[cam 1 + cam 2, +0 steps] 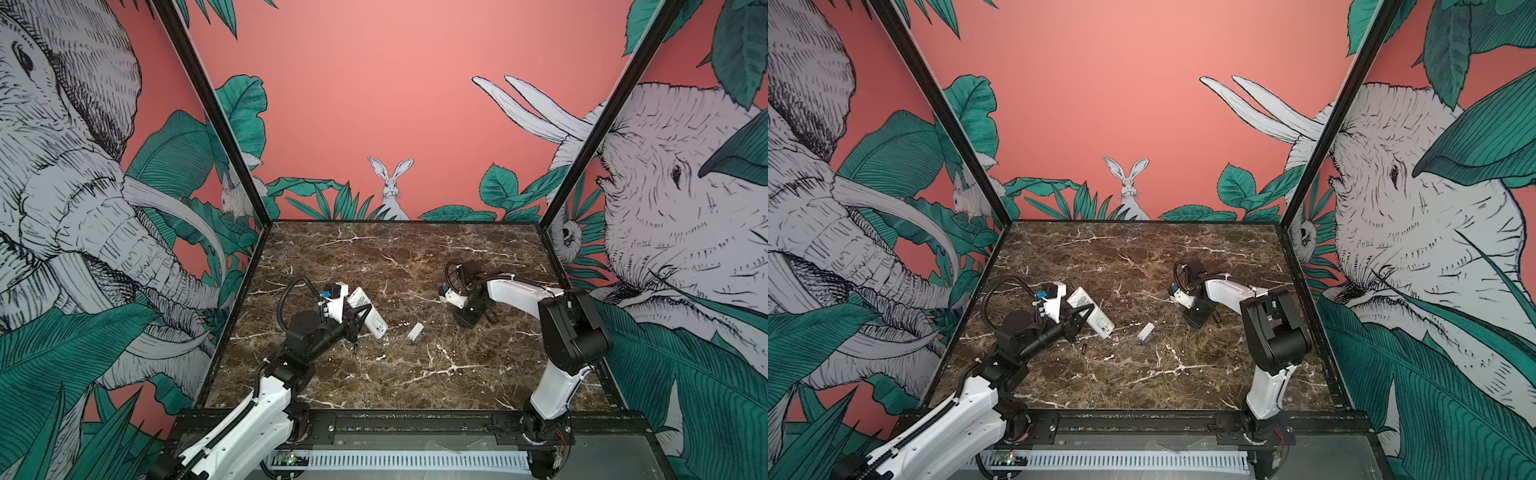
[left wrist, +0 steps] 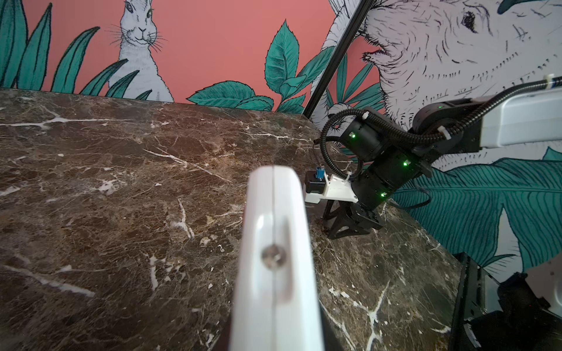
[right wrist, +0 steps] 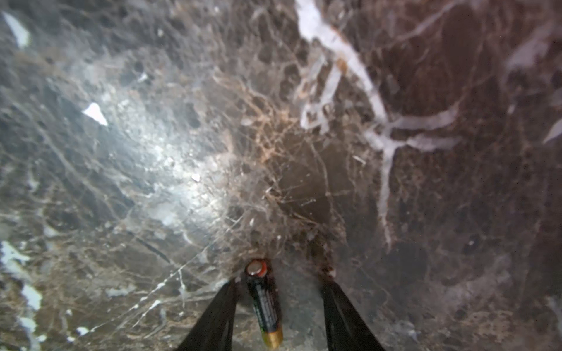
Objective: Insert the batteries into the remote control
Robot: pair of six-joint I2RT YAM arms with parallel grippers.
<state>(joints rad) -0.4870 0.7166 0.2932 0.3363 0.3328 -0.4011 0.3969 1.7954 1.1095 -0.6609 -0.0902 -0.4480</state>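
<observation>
Left gripper (image 1: 360, 318) clamped on remote control (image 1: 376, 325), right gripper (image 3: 280, 281) parted astride 1 battery (image 3: 263, 304), its label print seemingly illegible

Dark brown marble tabletop (image 1: 415, 257), white veins; pink jungle-mural walls (image 1: 374, 83); black frame posts (image 1: 218, 124); blurred glare, perhaps reflection.

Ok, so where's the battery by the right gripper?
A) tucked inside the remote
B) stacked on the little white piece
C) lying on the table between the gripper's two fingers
C: the right wrist view shows the battery lying on the marble table between the fingers of the right gripper, which stand apart with a gap beside it.
</observation>
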